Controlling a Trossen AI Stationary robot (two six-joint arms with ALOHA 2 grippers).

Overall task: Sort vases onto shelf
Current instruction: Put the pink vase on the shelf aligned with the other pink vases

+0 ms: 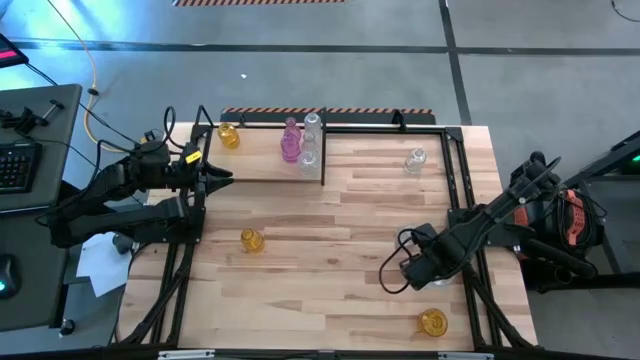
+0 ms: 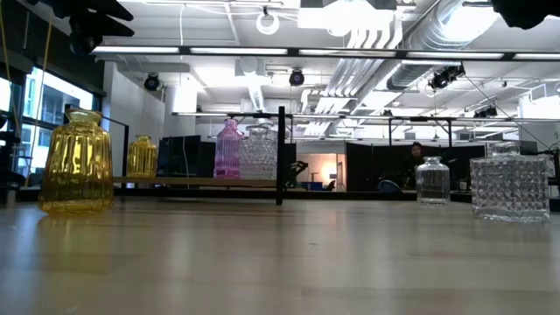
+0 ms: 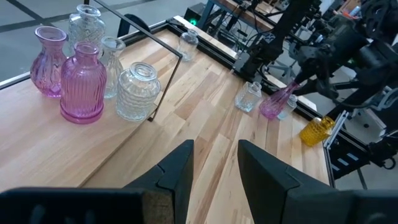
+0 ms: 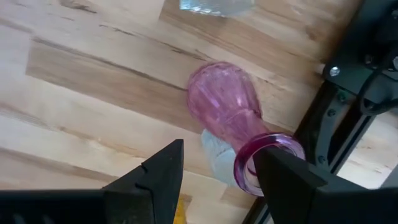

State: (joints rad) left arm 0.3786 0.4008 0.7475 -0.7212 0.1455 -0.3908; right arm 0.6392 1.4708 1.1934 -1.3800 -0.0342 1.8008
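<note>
Several small ribbed glass vases, translucent with bulbous bodies and narrow necks, are spread over the butcher-block table (image 1: 340, 250) and the shelf (image 1: 265, 165), a pale board in a low black rod frame with an upright black divider (image 1: 322, 160) at the table's far left. On the shelf stand an amber vase (image 1: 229, 136) near its left end and, by the divider, two pink vases (image 3: 83, 84) (image 3: 47, 61) and three clear ones (image 3: 135, 91) (image 3: 87, 26) (image 3: 112, 56), all upright and crowded together. On the bare table, a clear vase (image 1: 415, 160) stands right of the divider, an amber one (image 1: 251, 240) stands left of centre, and another amber one (image 1: 433, 322) sits near the front right corner. The right gripper (image 4: 211, 171) hangs low by the table's right edge, its fingers spread apart around the neck of a tilted pink vase (image 4: 233, 118); whether they press on the glass cannot be told. A clear vase (image 3: 249, 98) stands just beside that pink one. The left gripper (image 3: 214, 165) waits at the shelf's left end, fingers parted and holding nothing. No readable labels or writing show on the glass, and every vase looks empty
</note>
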